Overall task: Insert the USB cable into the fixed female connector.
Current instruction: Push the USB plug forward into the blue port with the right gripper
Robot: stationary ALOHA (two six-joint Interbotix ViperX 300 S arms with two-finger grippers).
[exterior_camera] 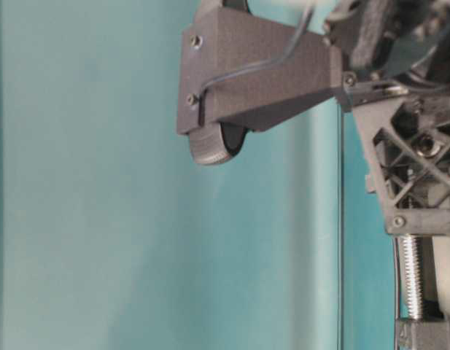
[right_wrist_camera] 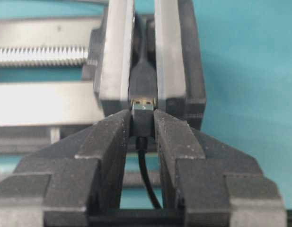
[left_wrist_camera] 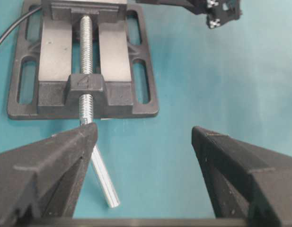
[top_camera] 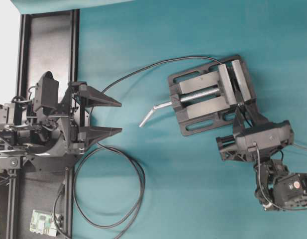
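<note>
**Right claw holds the plug at the vise mouth**

The teal table (top_camera: pixel 193 189) carries everything. On it, just ahead of the right claw, the black vise (top_camera: pixel 208 94) sits flat, its screw (left_wrist_camera: pixel 85 42) running back between the grey jaws and its bent silver handle (top_camera: pixel 153 110) sticking out on the side away from that claw. In the left wrist view the handle's free end shows between the left claw's own two fingers, nearer the left one.

The left claw (top_camera: pixel 121 117) hovers well apart from the vise, its two fingers spread as wide as they go, with nothing held between them. A loop of black cable (top_camera: pixel 118 199) lies on the table just beside it.

The right claw (right_wrist_camera: pixel 143 124) is up against the vise's end, partly closed, its fingers (right_wrist_camera: pixel 105 142) pressing both sides of the USB plug's black body. The cable trails back between the fingers toward the wrist. The plug's silvery tip (right_wrist_camera: pixel 143 105) stands just past the fingertips, level with the face of the grey jaws.

Straight ahead of the tip, clamped between those jaws, sits the female connector (right_wrist_camera: pixel 143 80), a small dark piece whose own long cable (top_camera: pixel 143 68) arcs away toward the left claw. The tip appears to meet the connector's mouth; whether it is inside cannot be told.
</note>
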